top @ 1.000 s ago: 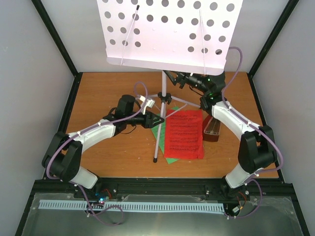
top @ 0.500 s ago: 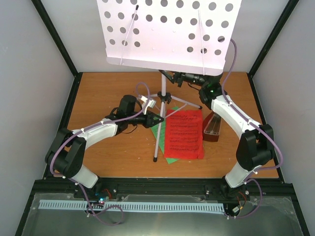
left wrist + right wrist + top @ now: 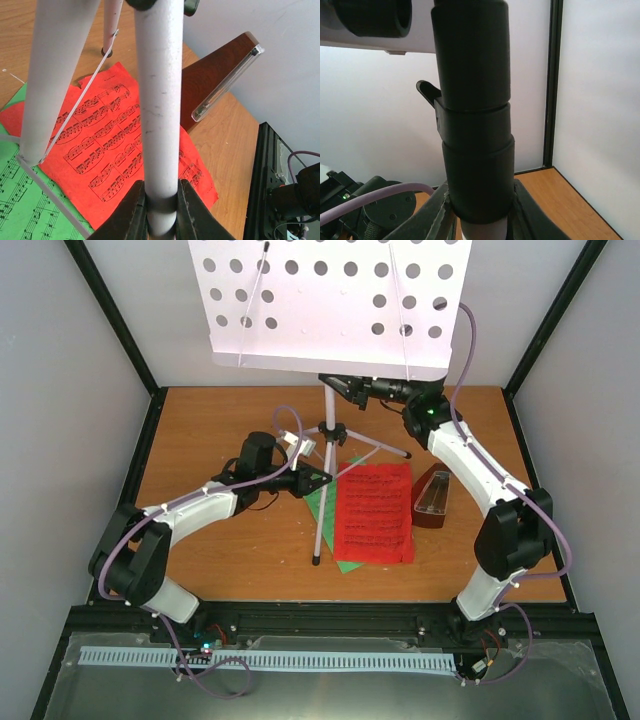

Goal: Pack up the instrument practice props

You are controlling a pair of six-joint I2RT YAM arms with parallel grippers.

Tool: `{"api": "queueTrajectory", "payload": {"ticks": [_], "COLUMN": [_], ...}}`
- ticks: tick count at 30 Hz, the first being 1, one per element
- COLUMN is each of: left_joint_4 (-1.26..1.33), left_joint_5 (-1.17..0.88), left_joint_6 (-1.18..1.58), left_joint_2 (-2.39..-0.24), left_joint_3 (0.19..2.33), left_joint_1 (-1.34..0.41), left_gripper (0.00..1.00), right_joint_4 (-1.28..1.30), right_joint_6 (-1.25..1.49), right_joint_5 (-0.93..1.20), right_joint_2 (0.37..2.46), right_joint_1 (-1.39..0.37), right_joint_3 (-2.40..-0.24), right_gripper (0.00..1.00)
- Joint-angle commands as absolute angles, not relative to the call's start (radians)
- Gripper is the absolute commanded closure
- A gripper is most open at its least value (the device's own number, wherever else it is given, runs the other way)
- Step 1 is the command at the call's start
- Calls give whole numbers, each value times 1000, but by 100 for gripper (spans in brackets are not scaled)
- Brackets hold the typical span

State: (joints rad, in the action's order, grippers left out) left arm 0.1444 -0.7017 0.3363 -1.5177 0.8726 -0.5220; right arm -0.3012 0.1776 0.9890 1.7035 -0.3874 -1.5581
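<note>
My left fingers point(image 3: 161, 212) clamped on stand leg point(image 3: 159, 100), low; right fingers point(image 3: 477, 215) clamped round black mast collar point(image 3: 475, 150) beneath tray point(image 3: 330, 352). Two holds, I judge, to steady it for folding.

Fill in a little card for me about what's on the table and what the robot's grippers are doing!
Stand: silver tripod stand, upright on the table, holey tray on top
Left gripper: shut on a stand leg
Right gripper: shut on the black collar under the tray
Red sheet: flat, lying over the green sheet
Metronome: on the table, right of the red sheet
</note>
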Motion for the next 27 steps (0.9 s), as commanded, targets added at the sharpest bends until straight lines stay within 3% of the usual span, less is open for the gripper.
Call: {"api": "queueTrajectory", "payload": {"ticks": [1, 9, 27], "left_joint_4": [186, 198, 119], "left_joint_5": [-677, -595, -477], "left_joint_6": [303, 251, 146], "left_joint_2": [-1470, -1386, -1182], "left_joint_3": [911, 914, 1040], "left_joint_1": [-529, -529, -529], "left_gripper": [100, 100, 100], "right_joint_4": [-285, -334, -246], "right_joint_6": [183, 179, 46], "right_joint_5": [979, 953, 831], "right_joint_2": [1655, 1619, 1475], "right_joint_1": [-398, -430, -558], "right_joint_3": [-1604, -1579, -1551], "right_gripper": [92, 97, 97]}}
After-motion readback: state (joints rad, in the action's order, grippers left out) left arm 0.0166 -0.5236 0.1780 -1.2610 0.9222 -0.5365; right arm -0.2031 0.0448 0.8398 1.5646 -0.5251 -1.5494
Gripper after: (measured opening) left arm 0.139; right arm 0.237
